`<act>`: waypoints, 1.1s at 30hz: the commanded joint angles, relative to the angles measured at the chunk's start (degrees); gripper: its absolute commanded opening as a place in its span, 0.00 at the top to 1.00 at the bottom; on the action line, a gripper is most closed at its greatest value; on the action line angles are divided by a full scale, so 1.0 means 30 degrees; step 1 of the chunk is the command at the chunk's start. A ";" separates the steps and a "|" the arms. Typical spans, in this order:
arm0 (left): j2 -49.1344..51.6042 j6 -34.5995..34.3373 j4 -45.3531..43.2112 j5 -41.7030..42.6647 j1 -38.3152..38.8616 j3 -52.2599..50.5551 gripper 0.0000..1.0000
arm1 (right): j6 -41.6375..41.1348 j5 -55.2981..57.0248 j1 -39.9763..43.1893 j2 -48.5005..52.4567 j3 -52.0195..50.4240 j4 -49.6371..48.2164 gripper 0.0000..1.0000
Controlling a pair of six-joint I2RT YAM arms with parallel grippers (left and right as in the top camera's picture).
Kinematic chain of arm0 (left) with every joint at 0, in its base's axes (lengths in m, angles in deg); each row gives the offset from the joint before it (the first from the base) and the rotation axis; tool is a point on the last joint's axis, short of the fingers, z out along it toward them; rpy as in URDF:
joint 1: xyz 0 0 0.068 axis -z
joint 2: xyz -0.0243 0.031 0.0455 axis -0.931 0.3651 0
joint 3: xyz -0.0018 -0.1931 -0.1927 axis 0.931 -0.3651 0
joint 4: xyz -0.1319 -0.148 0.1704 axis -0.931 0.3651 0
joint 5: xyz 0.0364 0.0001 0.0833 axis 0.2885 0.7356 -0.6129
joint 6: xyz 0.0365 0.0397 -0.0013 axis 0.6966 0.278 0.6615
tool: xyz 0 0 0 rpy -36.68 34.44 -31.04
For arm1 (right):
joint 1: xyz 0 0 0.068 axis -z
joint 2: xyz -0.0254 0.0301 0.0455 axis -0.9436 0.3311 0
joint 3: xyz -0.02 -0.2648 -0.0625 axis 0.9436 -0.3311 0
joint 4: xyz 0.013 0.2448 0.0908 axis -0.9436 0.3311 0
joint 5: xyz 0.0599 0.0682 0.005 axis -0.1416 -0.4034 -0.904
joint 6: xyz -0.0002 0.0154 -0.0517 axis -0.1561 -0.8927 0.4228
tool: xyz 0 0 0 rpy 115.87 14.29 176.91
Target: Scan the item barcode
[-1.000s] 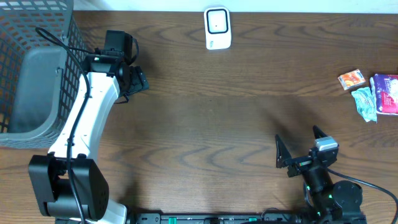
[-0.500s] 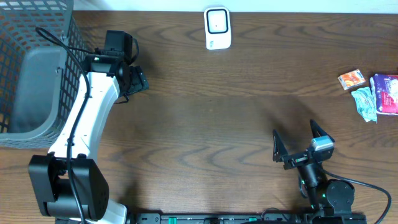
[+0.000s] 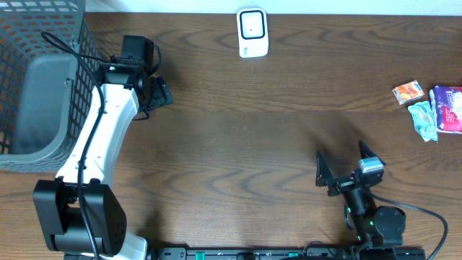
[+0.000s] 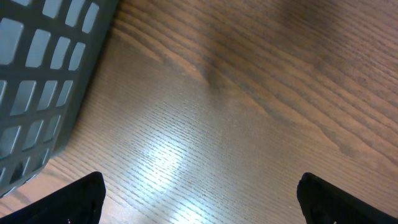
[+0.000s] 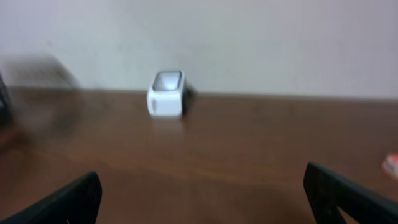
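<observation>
Two grippers in view, both empty. Far left of the overhead frame: grey mesh basket (image 3: 29, 87) at the table (image 3: 231, 123) edge. Just right of it, upper left, the left gripper (image 3: 157, 92) sits over bare wood beside the basket wall; the left wrist view shows its fingertips (image 4: 74, 199) spread to opposite lower corners of the frame, jaws wide, with only wood grain between them and the basket mesh at upper left. Top centre: white scanner (image 3: 253, 32) standing upright near the far table edge, well apart from both grippers. Lower right of centre: right gripper (image 3: 345, 165), jaws fully spread, touching nothing. In the right wrist view the scanner appears left of centre between the two dark fingertips (image 5: 62, 202), far off and blurred, with a plain wall behind. Far right edge of the overhead frame: three small items clustered together, an orange packet (image 3: 408, 92), a teal wrapper (image 3: 423, 119) just below and right of it, and a purple packet (image 3: 449, 108) partly cut by the frame edge. All three lie flat on the table, up and right of the right gripper, well apart from its jaws and farther yet from the left gripper. Print on the packets and the scanner face is too small to read; no barcode can be made out.
</observation>
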 commanded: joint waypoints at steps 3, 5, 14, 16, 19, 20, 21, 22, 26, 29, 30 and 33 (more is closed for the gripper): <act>0.0066 -0.0248 0.0051 -0.0321 -0.0051 0.0160 0.02 | 0.0080 0.0911 0.0153 -0.0124 -0.0080 0.0605 0.01; 0.0066 -0.0240 0.0051 -0.0321 -0.0051 0.0160 0.02 | 0.0080 0.0991 0.0153 -0.0124 -0.0080 0.0612 0.01; 0.0066 -0.0248 0.0051 -0.0321 -0.0051 0.0160 0.02 | 0.0102 0.1275 0.0153 -0.0124 -0.0073 0.0627 0.01; 0.0066 -0.0248 0.0051 -0.0321 -0.0051 0.0160 0.02 | 0.0488 0.1421 0.0153 -0.0124 -0.0073 0.0656 0.01; 0.0066 -0.0240 0.0051 -0.0321 -0.0051 0.0160 0.02 | 0.1005 0.1428 0.0153 -0.0124 -0.0073 0.0678 0.01; 0.0066 -0.0240 0.0051 -0.0321 -0.0051 0.0160 0.02 | 0.1005 0.1428 0.0160 -0.0124 -0.0073 0.0678 0.01; 0.0066 -0.0248 0.0051 -0.0321 -0.0051 0.0160 0.02 | 0.1005 0.1428 0.0160 -0.0124 -0.0073 0.0678 0.01; 0.0066 -0.0248 0.0051 -0.0321 -0.0051 0.0160 0.02 | 0.1005 0.1435 0.0160 -0.0124 -0.0073 0.0678 0.01; 0.0066 -0.0248 0.0051 -0.0321 -0.0051 0.0160 0.02 | 0.0998 0.1654 0.0160 -0.0124 -0.0073 0.0699 0.01; 0.0066 -0.0248 0.0051 -0.0321 -0.0051 0.0160 0.02 | 0.0976 0.1851 0.0160 -0.0124 -0.0073 0.0721 0.01; 0.0066 -0.0248 0.0051 -0.0321 -0.0051 0.0160 0.02 | 0.0976 0.1916 0.0160 -0.0124 -0.0066 0.0743 0.01; 0.0066 -0.0248 0.0051 -0.0321 -0.0051 0.0160 0.02 | 0.0794 0.2674 0.0160 -0.0124 -0.0051 0.0838 0.01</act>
